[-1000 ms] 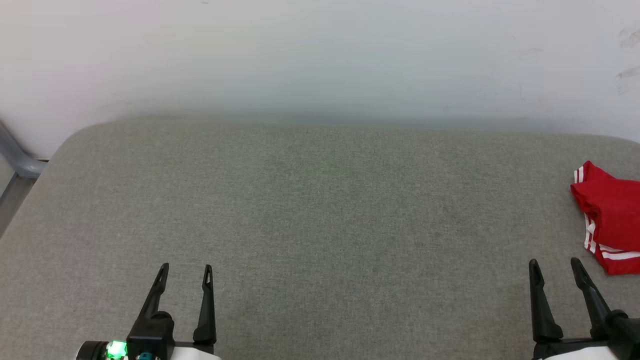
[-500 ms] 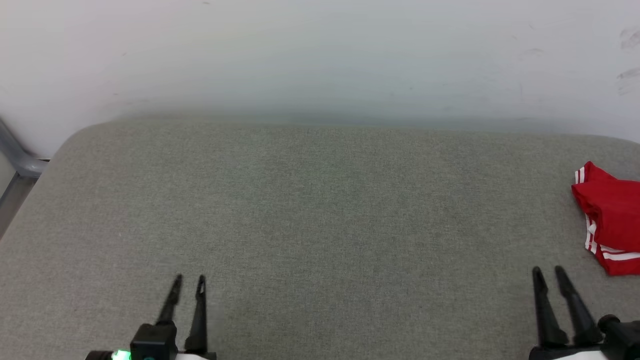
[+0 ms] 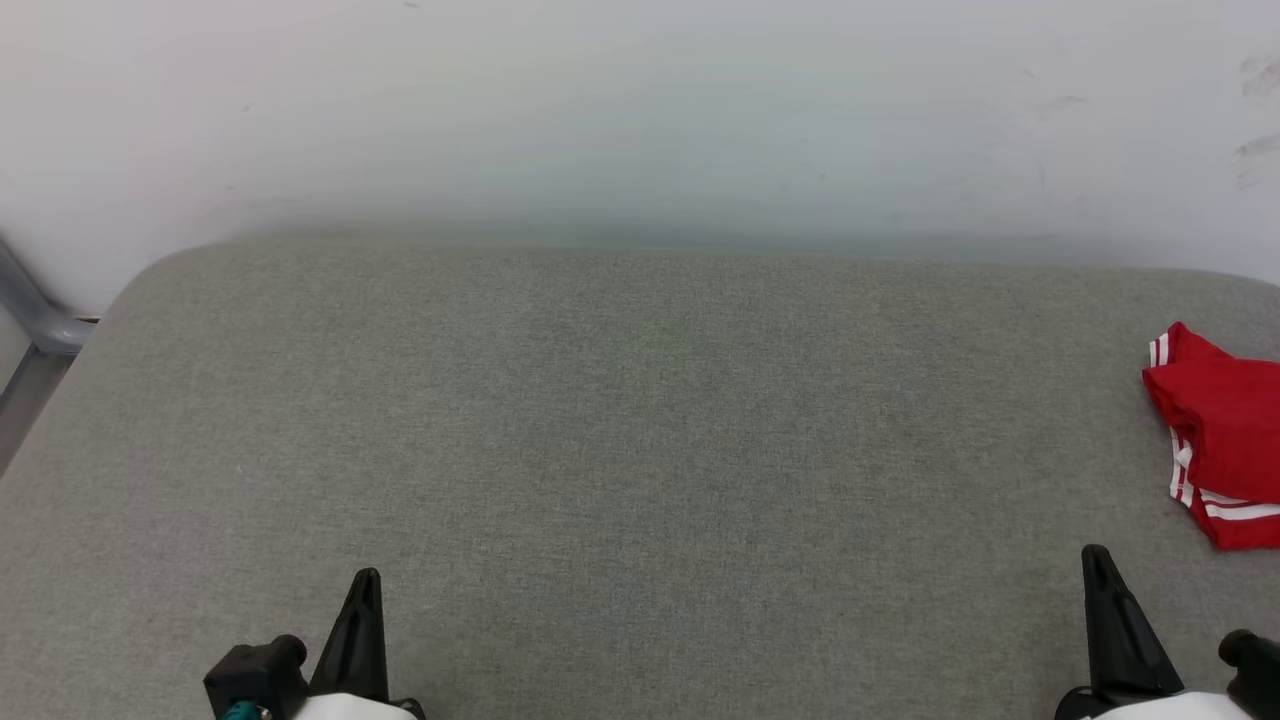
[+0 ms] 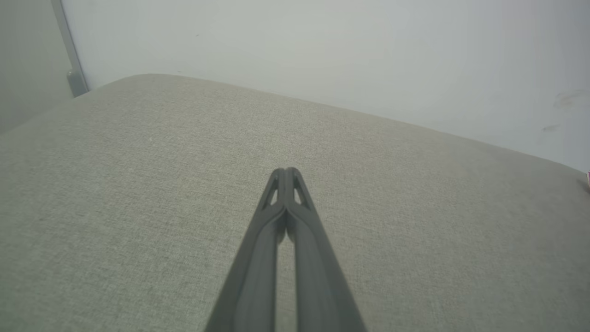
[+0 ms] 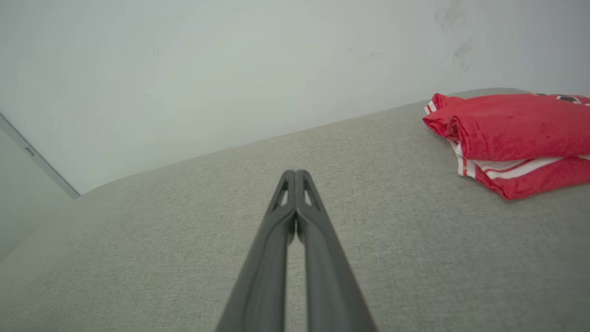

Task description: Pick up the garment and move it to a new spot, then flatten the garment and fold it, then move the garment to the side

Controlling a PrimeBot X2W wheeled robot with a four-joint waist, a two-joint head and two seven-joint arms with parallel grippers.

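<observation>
Folded red garment [image 3: 1225, 425], white-striped, at right edge of woven grey bench [image 3: 640, 420]; we find left hand [image 3: 366, 582] and right hand [image 3: 1097, 555] clenched, empty.

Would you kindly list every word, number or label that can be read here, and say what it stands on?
None can be read.
On the folded red garment with red-and-white striped trim: a sliver of dark print at its far edge, too cut off to read.
On the white wall: scuff marks, no writing.
</observation>
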